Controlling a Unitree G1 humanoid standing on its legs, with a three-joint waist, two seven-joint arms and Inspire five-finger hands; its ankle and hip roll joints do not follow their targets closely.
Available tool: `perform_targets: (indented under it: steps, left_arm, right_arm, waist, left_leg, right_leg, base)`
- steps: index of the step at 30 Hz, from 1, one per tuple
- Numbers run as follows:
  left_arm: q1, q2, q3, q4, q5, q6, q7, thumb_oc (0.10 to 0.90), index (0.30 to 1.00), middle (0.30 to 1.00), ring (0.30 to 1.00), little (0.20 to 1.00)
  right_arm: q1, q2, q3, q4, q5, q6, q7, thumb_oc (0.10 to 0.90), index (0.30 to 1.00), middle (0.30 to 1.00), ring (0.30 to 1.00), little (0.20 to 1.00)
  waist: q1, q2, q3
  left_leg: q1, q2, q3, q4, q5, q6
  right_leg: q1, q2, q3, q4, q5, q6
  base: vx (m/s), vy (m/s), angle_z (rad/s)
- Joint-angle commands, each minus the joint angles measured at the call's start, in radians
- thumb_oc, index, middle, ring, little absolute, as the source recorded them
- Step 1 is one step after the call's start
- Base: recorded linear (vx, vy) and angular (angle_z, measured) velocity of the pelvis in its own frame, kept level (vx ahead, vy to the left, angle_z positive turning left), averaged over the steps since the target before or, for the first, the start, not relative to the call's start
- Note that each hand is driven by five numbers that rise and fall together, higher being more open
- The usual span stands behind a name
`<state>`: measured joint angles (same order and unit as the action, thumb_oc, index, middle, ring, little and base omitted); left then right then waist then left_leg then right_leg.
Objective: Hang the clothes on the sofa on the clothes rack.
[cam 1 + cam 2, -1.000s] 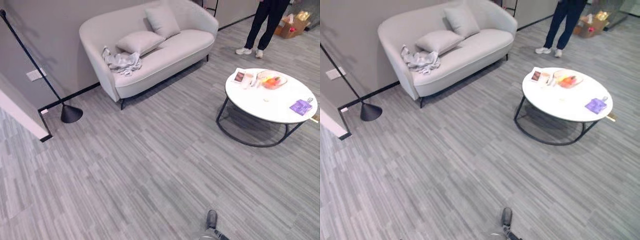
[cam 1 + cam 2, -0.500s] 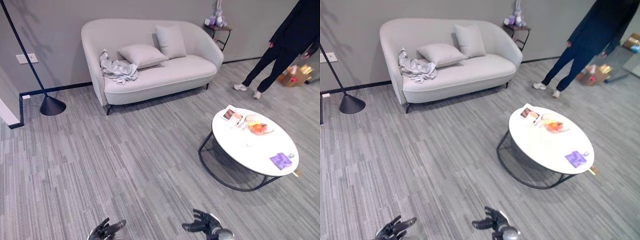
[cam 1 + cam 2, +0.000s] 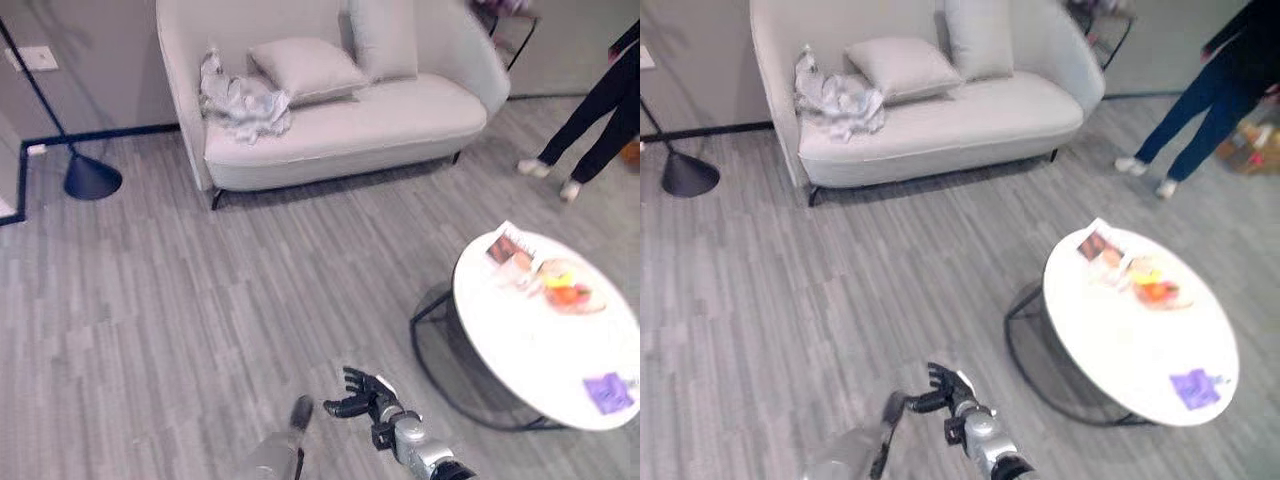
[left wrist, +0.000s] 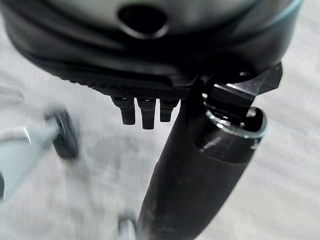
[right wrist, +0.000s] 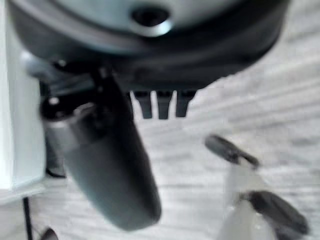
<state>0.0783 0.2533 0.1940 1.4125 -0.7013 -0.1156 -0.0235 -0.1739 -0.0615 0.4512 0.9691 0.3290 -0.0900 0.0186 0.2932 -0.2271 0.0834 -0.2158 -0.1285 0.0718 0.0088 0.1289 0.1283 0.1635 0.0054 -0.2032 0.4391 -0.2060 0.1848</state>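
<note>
Grey plank floor, pale sofa, round white table.

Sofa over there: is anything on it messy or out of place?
Yes. A grey garment lies crumpled in a heap at one end of the sofa, partly against the armrest, beside a cushion lying flat. A second cushion stands against the backrest. Nothing looks spilled or damaged.
</note>
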Motion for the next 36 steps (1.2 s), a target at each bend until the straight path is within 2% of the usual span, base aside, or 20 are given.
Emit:
perform_targets:
  steps: [1, 2, 3, 8, 9, 12, 14, 16, 18, 21, 24, 25, 26, 27, 28, 31, 32, 33, 34, 36]
  left_arm:
    - [-0.051, 0.017, -0.069, -0.007, 0.083, -0.061, 0.033, 0.800, 0.900, 0.900, 0.900, 0.900]
    - [-0.092, 0.031, -0.117, -0.038, 0.099, -0.067, 0.046, 0.800, 0.900, 0.900, 0.900, 0.900]
    - [-0.130, 0.036, -0.145, -0.052, 0.090, -0.068, 0.053, 0.800, 0.900, 0.900, 0.900, 0.900]
    - [-0.151, 0.027, -0.171, -0.092, 0.107, -0.086, 0.063, 0.800, 0.900, 0.900, 0.900, 0.900]
    - [-0.163, -0.004, -0.183, -0.055, 0.121, -0.084, 0.057, 0.800, 0.900, 0.900, 0.900, 0.900]
    - [-0.165, -0.021, -0.188, -0.046, 0.164, -0.081, 0.054, 0.800, 0.900, 0.900, 0.900, 0.900]
    - [-0.154, -0.020, -0.181, -0.043, 0.179, -0.079, 0.045, 0.800, 0.900, 0.900, 0.900, 0.900]
    - [-0.152, -0.017, -0.173, -0.037, 0.176, -0.077, 0.043, 0.800, 0.900, 0.900, 0.900, 0.900]
    - [-0.141, -0.012, -0.157, -0.036, 0.158, -0.073, 0.044, 0.800, 0.900, 0.900, 0.900, 0.900]
    - [-0.129, -0.018, -0.168, -0.043, 0.165, -0.077, 0.046, 0.800, 0.900, 0.900, 0.900, 0.900]
    - [-0.120, -0.031, -0.178, -0.066, 0.110, -0.074, 0.041, 0.800, 0.900, 0.900, 0.900, 0.900]
    - [-0.126, -0.033, -0.177, -0.076, 0.103, -0.069, 0.045, 0.800, 0.900, 0.900, 0.900, 0.900]
    - [-0.137, -0.027, -0.177, -0.093, 0.100, -0.070, 0.052, 0.800, 0.900, 0.900, 0.900, 0.900]
    - [-0.145, -0.024, -0.178, -0.100, 0.101, -0.074, 0.059, 0.800, 0.900, 0.900, 0.900, 0.900]
    - [-0.150, -0.019, -0.169, -0.111, 0.084, -0.075, 0.059, 0.800, 0.900, 0.900, 0.900, 0.900]
    - [-0.144, -0.012, -0.152, -0.128, 0.060, -0.084, 0.073, 0.800, 0.900, 0.900, 0.900, 0.900]
    - [-0.126, -0.015, -0.144, -0.136, 0.041, -0.082, 0.074, 0.800, 0.900, 0.900, 0.900, 0.900]
    - [-0.126, -0.015, -0.144, -0.136, 0.041, -0.082, 0.074, 0.800, 0.900, 0.900, 0.900, 0.900]
    - [-0.118, -0.022, -0.137, -0.131, 0.022, -0.084, 0.085, 0.800, 0.900, 0.900, 0.900, 0.900]
    - [-0.120, -0.034, -0.152, -0.134, 0.009, -0.089, 0.099, 0.800, 0.900, 0.900, 0.900, 0.900]
  right_arm:
    - [-0.034, -0.040, -0.010, -0.094, -0.023, -0.050, 0.012, 0.800, 0.900, 0.900, 0.900, 0.900]
    - [-0.054, -0.037, -0.022, -0.080, -0.013, -0.053, 0.003, 0.800, 0.900, 0.900, 0.900, 0.900]
    - [-0.061, -0.031, -0.033, -0.075, 0.009, -0.054, -0.005, 0.800, 0.900, 0.900, 0.900, 0.900]
    - [-0.038, -0.062, -0.021, -0.170, -0.022, -0.060, -0.012, 0.800, 0.900, 0.900, 0.900, 0.900]
    - [-0.043, -0.149, 0.000, -0.334, -0.164, -0.056, -0.042, 0.800, 0.900, 0.900, 0.900, 0.900]
    - [-0.016, -0.219, 0.000, -0.462, -0.259, -0.045, -0.034, 0.800, 0.900, 0.900, 0.900, 0.900]
    - [-0.010, -0.239, 0.007, -0.473, -0.285, -0.044, -0.019, 0.800, 0.900, 0.900, 0.900, 0.900]
    - [-0.021, -0.243, 0.013, -0.465, -0.287, -0.046, -0.013, 0.800, 0.900, 0.900, 0.900, 0.900]
    - [-0.050, -0.248, 0.030, -0.442, -0.289, -0.039, -0.005, 0.800, 0.900, 0.900, 0.900, 0.900]
    - [-0.087, -0.253, 0.053, -0.422, -0.289, -0.044, -0.004, 0.800, 0.900, 0.900, 0.900, 0.900]
    - [-0.155, -0.252, 0.102, -0.415, -0.233, -0.056, 0.004, 0.800, 0.900, 0.900, 0.900, 0.900]
    - [-0.177, -0.248, 0.109, -0.404, -0.218, -0.060, -0.008, 0.800, 0.900, 0.900, 0.900, 0.900]
    - [-0.202, -0.249, 0.109, -0.385, -0.215, -0.066, -0.032, 0.800, 0.900, 0.900, 0.900, 0.900]
    - [-0.214, -0.251, 0.103, -0.369, -0.224, -0.066, -0.049, 0.800, 0.900, 0.900, 0.900, 0.900]
    - [-0.237, -0.262, 0.096, -0.362, -0.243, -0.063, -0.070, 0.800, 0.900, 0.900, 0.900, 0.900]
    - [-0.245, -0.275, 0.083, -0.371, -0.270, -0.060, -0.092, 0.800, 0.900, 0.900, 0.900, 0.900]
    - [-0.249, -0.274, 0.064, -0.358, -0.312, -0.054, -0.129, 0.800, 0.900, 0.900, 0.900, 0.900]
    - [-0.249, -0.274, 0.064, -0.358, -0.312, -0.054, -0.129, 0.800, 0.900, 0.900, 0.900, 0.900]
    - [-0.265, -0.270, 0.048, -0.326, -0.383, -0.047, -0.189, 0.800, 0.900, 0.900, 0.900, 0.900]
    - [-0.308, -0.263, 0.023, -0.250, -0.452, -0.025, -0.275, 0.800, 0.900, 0.900, 0.900, 0.900]
  waist:
    - [0.006, 0.081, -0.038]
    - [-0.008, 0.105, -0.027]
    - [-0.022, 0.124, -0.011]
    - [-0.062, 0.148, 0.002]
    - [-0.137, 0.159, 0.020]
    - [-0.175, 0.176, 0.035]
    - [-0.189, 0.143, 0.028]
    - [-0.195, 0.139, 0.020]
    - [-0.192, 0.139, -0.002]
    - [-0.185, 0.156, -0.019]
    - [-0.145, 0.167, -0.018]
    - [-0.127, 0.150, 0.009]
    - [-0.109, 0.120, 0.048]
    - [-0.104, 0.109, 0.062]
    - [-0.090, 0.107, 0.083]
    - [-0.082, 0.103, 0.088]
    - [-0.073, 0.110, 0.080]
    - [-0.073, 0.110, 0.081]
    - [-0.056, 0.132, 0.073]
    - [-0.032, 0.137, 0.075]
  left_leg:
    - [0.062, 0.024, -0.041, -0.088, -0.052, -0.076]
    - [0.114, 0.026, -0.053, -0.096, -0.082, -0.058]
    - [0.157, 0.028, -0.089, -0.096, -0.108, -0.048]
    - [0.198, 0.036, -0.135, -0.090, -0.143, -0.065]
    - [0.266, 0.042, -0.214, -0.076, -0.213, -0.085]
    - [0.349, 0.074, -0.284, -0.068, -0.282, -0.102]
    - [0.397, 0.081, -0.332, -0.055, -0.332, -0.113]
    - [0.412, 0.099, -0.345, -0.054, -0.343, -0.119]
    - [0.432, 0.153, -0.357, -0.053, -0.355, -0.141]
    - [0.412, 0.195, -0.369, -0.018, -0.326, -0.158]
    - [0.320, 0.208, -0.376, 0.220, -0.190, -0.205]
    - [0.231, 0.204, -0.331, 0.406, -0.120, -0.210]
    - [0.129, 0.218, -0.238, 0.566, -0.116, -0.188]
    - [0.091, 0.244, -0.183, 0.582, -0.128, -0.178]
    - [0.032, 0.283, -0.095, 0.551, -0.192, -0.163]
    - [-0.020, 0.293, -0.047, 0.424, -0.218, -0.165]
    - [-0.031, 0.323, -0.021, 0.215, -0.140, -0.191]
    - [-0.030, 0.322, -0.021, 0.213, -0.139, -0.191]
    - [-0.062, 0.336, -0.039, 0.032, -0.008, -0.222]
    - [-0.128, 0.317, -0.039, -0.086, 0.032, -0.236]
  right_leg:
    - [-0.113, -0.006, -0.053, -0.030, 0.156, 0.028]
    - [-0.163, -0.074, -0.123, 0.097, 0.220, 0.055]
    - [-0.235, -0.111, -0.152, 0.164, 0.197, 0.031]
    - [-0.271, -0.107, -0.167, -0.021, 0.106, -0.037]
    - [-0.382, -0.166, 0.007, -0.386, 0.236, -0.040]
    - [-0.430, -0.233, 0.066, -0.467, 0.327, -0.012]
    - [-0.400, -0.232, 0.066, -0.461, 0.357, -0.003]
    - [-0.398, -0.219, 0.063, -0.444, 0.357, -0.003]
    - [-0.394, -0.176, 0.046, -0.423, 0.336, -0.014]
    - [-0.377, -0.139, 0.009, -0.432, 0.321, -0.027]
    - [-0.278, -0.075, -0.044, -0.498, 0.267, -0.079]
    - [-0.228, -0.067, -0.048, -0.517, 0.235, -0.109]
    - [-0.187, -0.068, -0.059, -0.524, 0.211, -0.134]
    - [-0.171, -0.070, -0.074, -0.526, 0.196, -0.140]
    - [-0.137, -0.062, -0.092, -0.526, 0.170, -0.141]
    - [-0.120, -0.062, -0.109, -0.526, 0.144, -0.132]
    - [-0.103, -0.049, -0.121, -0.526, 0.117, -0.128]
    - [-0.103, -0.049, -0.120, -0.526, 0.117, -0.128]
    - [-0.083, -0.024, -0.135, -0.526, 0.089, -0.127]
    - [-0.036, -0.012, -0.160, -0.526, 0.048, -0.126]
  base:
    - [0.23, 0.213, -0.10]
    - [0.35, 0.238, 0.19]
    - [0.36, 0.237, 0.44]
    - [0.30, 0.029, 0.81]
    - [0.75, -0.126, 0.37]
    - [0.66, -0.126, 1.27]
    - [0.51, -0.152, 0.86]
    - [0.32, -0.144, 0.43]
    - [0.45, -0.233, 0.83]
    - [0.27, -0.147, 0.51]
    - [0.47, -0.220, 0.16]
    - [0.37, -0.273, -0.68]
    - [0.33, -0.299, -0.50]
    - [0.30, -0.261, 0.57]
    - [0.18, -0.125, 1.15]
    - [0.25, 0.030, 0.80]
    - [0.19, 0.086, 0.16]
    - [0.40, 0.200, -0.08]
    - [0.31, 0.157, 0.00]
    - [0.48, 0.338, 0.42]
